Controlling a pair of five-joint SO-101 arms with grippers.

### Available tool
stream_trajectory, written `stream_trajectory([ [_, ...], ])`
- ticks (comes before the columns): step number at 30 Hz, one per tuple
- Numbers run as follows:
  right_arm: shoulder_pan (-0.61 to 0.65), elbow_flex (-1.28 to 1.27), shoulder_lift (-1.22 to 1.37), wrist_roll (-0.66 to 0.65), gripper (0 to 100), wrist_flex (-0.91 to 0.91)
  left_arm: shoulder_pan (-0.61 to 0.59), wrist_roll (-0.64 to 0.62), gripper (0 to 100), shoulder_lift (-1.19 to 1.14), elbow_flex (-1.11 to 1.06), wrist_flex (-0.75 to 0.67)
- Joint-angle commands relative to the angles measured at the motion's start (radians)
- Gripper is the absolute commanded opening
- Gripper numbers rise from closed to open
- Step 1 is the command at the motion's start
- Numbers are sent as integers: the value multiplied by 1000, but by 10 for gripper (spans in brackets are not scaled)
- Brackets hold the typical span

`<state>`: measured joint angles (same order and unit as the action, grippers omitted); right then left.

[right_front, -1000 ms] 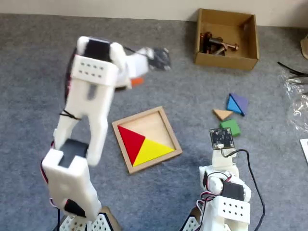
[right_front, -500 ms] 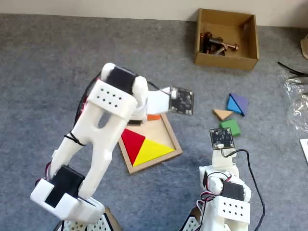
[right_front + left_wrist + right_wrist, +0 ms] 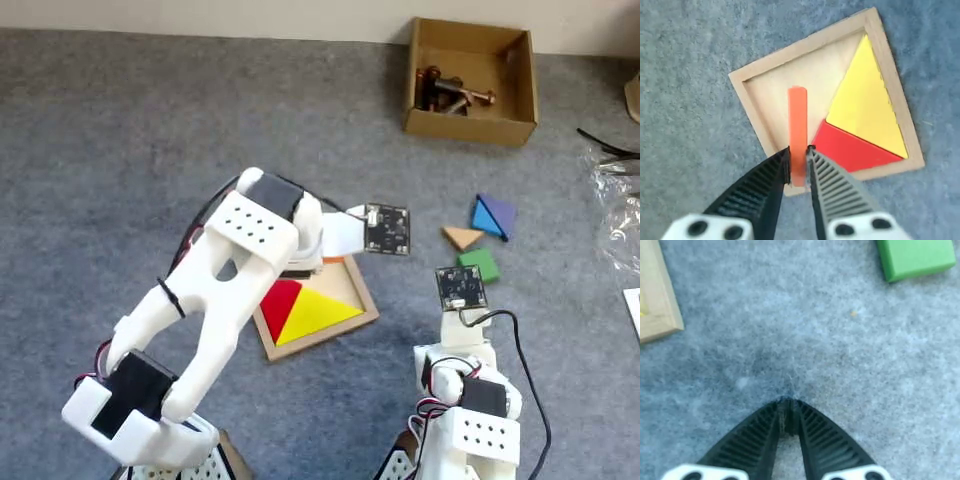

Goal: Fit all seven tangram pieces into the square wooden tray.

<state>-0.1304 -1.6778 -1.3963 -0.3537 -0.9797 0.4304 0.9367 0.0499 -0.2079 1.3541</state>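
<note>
The square wooden tray [image 3: 752, 95] [image 3: 366, 305] holds a red triangle [image 3: 850, 150] [image 3: 281, 299] and a yellow triangle [image 3: 865, 110] [image 3: 318, 310]. My left gripper [image 3: 797, 150] is shut on an orange piece [image 3: 797, 125], held edge-on just over the tray's bare wood beside the red triangle. My right gripper [image 3: 788, 407] is shut with nothing in it, low over the carpet. A green square [image 3: 915, 257] [image 3: 480, 264] lies ahead of it. A tan triangle [image 3: 462, 237], a blue triangle [image 3: 487, 217] and a purple piece [image 3: 502, 212] lie right of the tray.
A cardboard box [image 3: 470, 115] with metal parts stands at the back right. Clear plastic [image 3: 615, 200] lies at the right edge. The left arm [image 3: 225, 290] covers the tray's back part. Grey carpet is open at the back left.
The left arm swung from the back left over to the tray and lowered, carrying the orange piece with it. The right arm has not moved.
</note>
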Motion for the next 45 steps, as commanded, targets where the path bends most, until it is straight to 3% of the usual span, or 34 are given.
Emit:
stream_trajectory([
  [1, -30, -22, 2, -12, 12, 28, 12, -29, 5, 54, -28, -89],
  [16, -30, -22, 2, -12, 12, 28, -56, -23, 5, 54, -205, -339],
  [45, -30, -22, 2, -12, 12, 28, -116, -23, 5, 45, -208, -348],
])
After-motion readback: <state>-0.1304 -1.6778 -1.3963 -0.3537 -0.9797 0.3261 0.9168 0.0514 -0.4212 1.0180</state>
